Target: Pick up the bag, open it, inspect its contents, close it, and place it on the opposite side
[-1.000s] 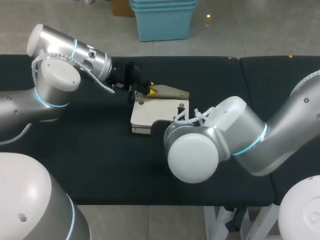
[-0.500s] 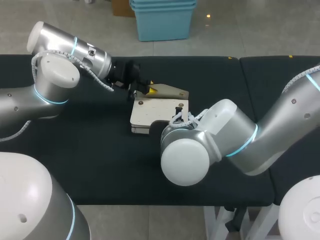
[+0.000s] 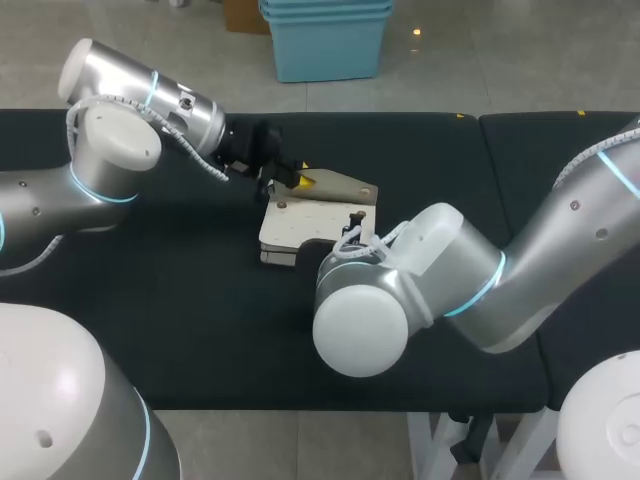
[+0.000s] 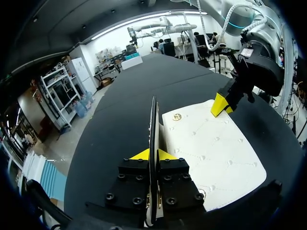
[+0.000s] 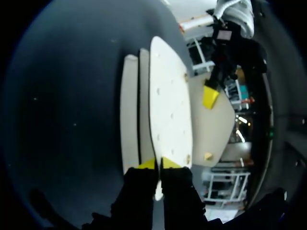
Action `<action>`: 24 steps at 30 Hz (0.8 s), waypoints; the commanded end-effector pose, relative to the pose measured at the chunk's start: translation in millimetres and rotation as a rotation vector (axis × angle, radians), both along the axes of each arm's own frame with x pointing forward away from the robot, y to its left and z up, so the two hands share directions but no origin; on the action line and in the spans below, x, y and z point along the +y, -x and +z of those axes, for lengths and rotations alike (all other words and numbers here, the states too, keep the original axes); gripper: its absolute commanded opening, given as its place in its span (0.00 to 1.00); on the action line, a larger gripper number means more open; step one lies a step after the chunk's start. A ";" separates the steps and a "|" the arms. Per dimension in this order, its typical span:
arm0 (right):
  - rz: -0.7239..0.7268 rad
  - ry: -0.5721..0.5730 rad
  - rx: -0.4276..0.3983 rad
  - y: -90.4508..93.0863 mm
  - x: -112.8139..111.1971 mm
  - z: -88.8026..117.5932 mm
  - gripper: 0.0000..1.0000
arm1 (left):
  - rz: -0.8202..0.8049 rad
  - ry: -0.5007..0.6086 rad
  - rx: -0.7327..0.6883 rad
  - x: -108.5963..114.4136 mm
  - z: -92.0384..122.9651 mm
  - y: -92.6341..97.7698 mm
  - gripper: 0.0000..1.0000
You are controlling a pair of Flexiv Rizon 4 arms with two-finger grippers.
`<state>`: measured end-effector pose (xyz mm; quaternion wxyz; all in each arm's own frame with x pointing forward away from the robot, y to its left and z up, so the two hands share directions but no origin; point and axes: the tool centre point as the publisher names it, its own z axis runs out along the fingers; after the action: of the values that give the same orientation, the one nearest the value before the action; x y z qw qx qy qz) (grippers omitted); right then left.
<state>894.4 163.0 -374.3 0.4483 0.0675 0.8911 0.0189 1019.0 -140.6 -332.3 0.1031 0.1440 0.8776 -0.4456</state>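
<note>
From above, the right arm (image 3: pixel 420 280) crosses in front of its own tool. The head view gives only a dark scrap of that tool at the near-right edge of the bag (image 3: pixel 315 222), and the arm's bulky joint covers the bag's near-right corner. What lies inside the bag cannot be made out in any view (the opening shows only as a shadowed gap under the raised flap). In the left wrist view the flap (image 4: pixel 153 122) is seen edge-on as a thin dark line, so its face cannot be read there.

The surface (image 3: pixel 180 300) is matte black, with a seam to a second black panel on the right. The cream bag lies flat near its middle, its top panel dotted with small studs. At the far edge the flap stands tilted up off the panel.

The left arm (image 3: pixel 130 150) comes in from the far left. The left tool (image 4: pixel 153 155) has its yellow tips pressed together, one on each side of the flap's edge, pinching it. The right tool (image 5: pixel 158 164) is nearly closed too. Its two yellow tips grip the edge of the cream top panel between them, at the bag's right side. Beside that panel, the right wrist view shows two further cream layers of the bag lying lower on the surface. The two tools sit at different edges of the bag, apart from each other.
</note>
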 end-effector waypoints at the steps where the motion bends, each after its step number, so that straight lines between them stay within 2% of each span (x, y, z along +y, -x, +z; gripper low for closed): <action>1: 0.012 -0.010 -0.025 1.7 -2.3 -5.9 0.00 | -0.025 0.025 -0.001 2.1 -3.6 -2.7 0.00; 5: 0.012 -0.010 -0.025 1.7 -2.3 -5.9 0.00 | -0.072 0.022 -0.045 3.1 -3.5 7.4 0.00; 13: 0.012 -0.010 -0.025 1.7 -2.3 -5.9 0.00 | -0.127 -0.005 -0.143 3.3 -19.5 34.1 0.00; 20: 0.012 -0.010 -0.025 1.7 -2.3 -5.9 0.00 | -0.099 -0.013 -0.173 6.9 -22.2 42.3 0.00; 21: 0.012 -0.010 -0.025 1.7 -2.3 -5.9 0.00 | -0.095 -0.010 -0.166 7.7 -21.1 41.3 0.12; 22: 0.012 -0.010 -0.025 1.7 -2.3 -5.9 0.00 | -0.079 -0.005 -0.161 9.1 -18.7 39.4 0.54; 23: 0.012 -0.010 -0.025 1.7 -2.3 -5.9 0.00 | -0.082 0.004 -0.158 10.6 -15.7 38.7 0.63; 24: 0.012 -0.010 -0.025 1.7 -2.3 -5.9 0.00 | -0.079 0.011 -0.160 12.0 -12.7 38.5 0.76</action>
<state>893.8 162.8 -374.7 0.4494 0.0675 0.8906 0.0182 984.6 -134.0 -347.4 0.1454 0.2157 0.8623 -0.4344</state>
